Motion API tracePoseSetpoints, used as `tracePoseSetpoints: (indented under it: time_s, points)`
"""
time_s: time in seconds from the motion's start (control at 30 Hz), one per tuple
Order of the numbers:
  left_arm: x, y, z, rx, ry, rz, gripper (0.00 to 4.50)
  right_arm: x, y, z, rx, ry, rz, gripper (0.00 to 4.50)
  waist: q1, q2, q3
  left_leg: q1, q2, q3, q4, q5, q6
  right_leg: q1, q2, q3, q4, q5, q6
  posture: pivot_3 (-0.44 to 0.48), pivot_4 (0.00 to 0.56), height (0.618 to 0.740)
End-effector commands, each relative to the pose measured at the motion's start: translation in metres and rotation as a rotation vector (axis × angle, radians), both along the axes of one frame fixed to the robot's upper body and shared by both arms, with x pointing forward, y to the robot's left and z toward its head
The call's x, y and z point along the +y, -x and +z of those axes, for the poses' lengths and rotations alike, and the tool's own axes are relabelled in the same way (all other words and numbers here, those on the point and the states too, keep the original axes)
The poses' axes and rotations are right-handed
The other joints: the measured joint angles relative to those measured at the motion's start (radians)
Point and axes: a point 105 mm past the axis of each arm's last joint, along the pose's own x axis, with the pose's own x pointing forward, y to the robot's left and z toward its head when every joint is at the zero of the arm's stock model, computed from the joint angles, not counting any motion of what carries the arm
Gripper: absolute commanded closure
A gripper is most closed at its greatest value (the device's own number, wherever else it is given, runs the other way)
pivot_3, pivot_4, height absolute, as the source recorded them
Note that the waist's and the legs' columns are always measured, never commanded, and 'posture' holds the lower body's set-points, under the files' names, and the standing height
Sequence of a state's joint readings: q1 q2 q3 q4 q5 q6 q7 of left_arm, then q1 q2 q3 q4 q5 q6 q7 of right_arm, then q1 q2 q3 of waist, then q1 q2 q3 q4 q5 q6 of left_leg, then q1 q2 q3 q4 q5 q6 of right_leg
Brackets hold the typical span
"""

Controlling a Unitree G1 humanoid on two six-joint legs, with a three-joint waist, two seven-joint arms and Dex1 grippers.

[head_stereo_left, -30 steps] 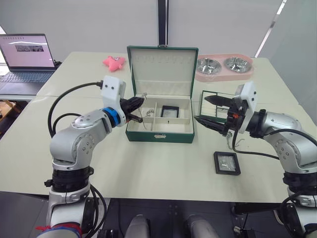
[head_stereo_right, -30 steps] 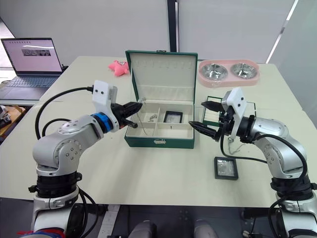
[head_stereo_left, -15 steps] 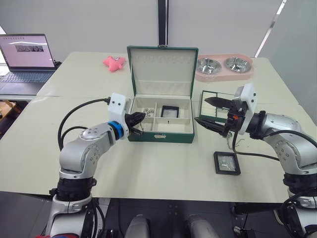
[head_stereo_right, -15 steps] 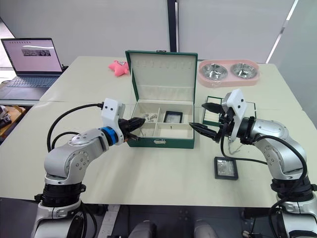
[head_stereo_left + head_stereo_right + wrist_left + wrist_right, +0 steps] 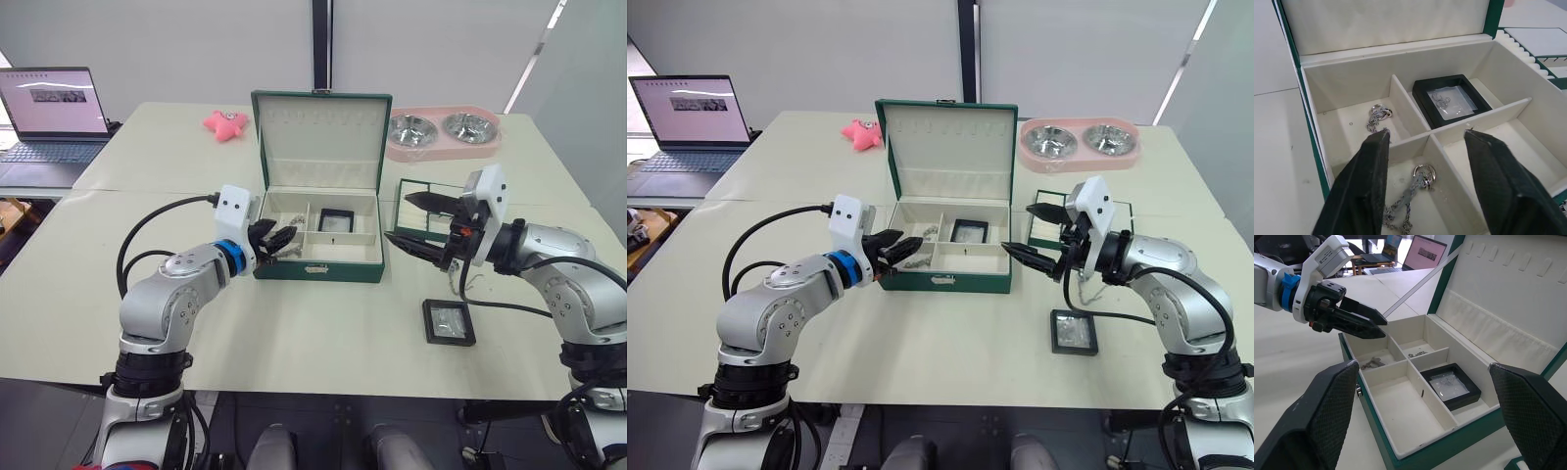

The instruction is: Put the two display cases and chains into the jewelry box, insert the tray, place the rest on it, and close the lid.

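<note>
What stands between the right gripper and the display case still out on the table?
Nothing visible. The display case lies flat on bare table, near the robot and below the right gripper, which hangs open above it beside the jewelry box. The tray sits further back, out of the way.

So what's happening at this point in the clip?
The robot is packing an open green jewelry box on a table. The left gripper, fingers open, sits at the box's left end above a chain lying in a front compartment; another chain lies behind it. One display case is already inside. The right gripper is open beside the box. The second display case and the tray are on the table.
</note>
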State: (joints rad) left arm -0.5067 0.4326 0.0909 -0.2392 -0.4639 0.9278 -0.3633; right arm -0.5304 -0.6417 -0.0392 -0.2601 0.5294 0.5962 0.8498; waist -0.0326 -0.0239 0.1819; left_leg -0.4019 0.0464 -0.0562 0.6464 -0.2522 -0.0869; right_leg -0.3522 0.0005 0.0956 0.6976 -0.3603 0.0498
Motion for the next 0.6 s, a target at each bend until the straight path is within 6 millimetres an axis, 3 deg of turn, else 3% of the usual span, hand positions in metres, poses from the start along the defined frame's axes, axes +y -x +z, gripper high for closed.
tracePoseSetpoints:
  time_s: [0.03,0.13,0.3,0.47,0.6]
  points:
    - [-0.004,0.0,0.016,-0.066,0.008,-0.018,0.84,0.0,0.002,0.012,-0.052,-0.01,0.008,0.0,0.0,0.0,0.0,0.0,0.0,0.0,0.0,0.0,0.0,0.0,0.0,0.0,0.0,0.0,0.0,0.0,0.15,0.74]
    - [-0.004,-0.001,0.016,-0.068,0.009,-0.019,0.01,0.0,0.002,0.011,-0.052,-0.011,0.007,0.0,0.0,0.0,0.0,0.0,0.0,0.0,0.0,0.0,0.0,0.0,0.0,0.0,0.0,0.0,0.0,0.0,0.15,0.74]
    - [-0.008,0.0,0.02,-0.078,0.024,-0.036,0.01,-0.002,0.002,0.011,-0.05,-0.013,0.0,0.0,0.0,0.0,0.0,0.0,0.0,0.0,0.0,0.0,0.0,0.0,0.0,0.0,0.0,0.0,0.0,0.0,0.15,0.74]
    - [-0.023,0.012,0.033,-0.134,0.063,-0.161,0.01,-0.008,0.0,0.007,-0.038,-0.021,-0.023,0.0,0.0,0.0,0.0,0.0,0.0,0.0,0.0,0.0,0.0,0.0,0.0,0.0,0.0,0.0,0.0,0.0,0.15,0.74]
    - [-0.007,0.019,0.04,-0.153,0.078,-0.186,0.01,-0.017,-0.003,0.004,-0.024,-0.034,-0.054,0.0,-0.001,0.0,0.0,0.0,0.0,0.0,0.0,0.0,0.0,0.0,0.0,0.0,0.0,0.0,0.0,0.0,0.15,0.74]
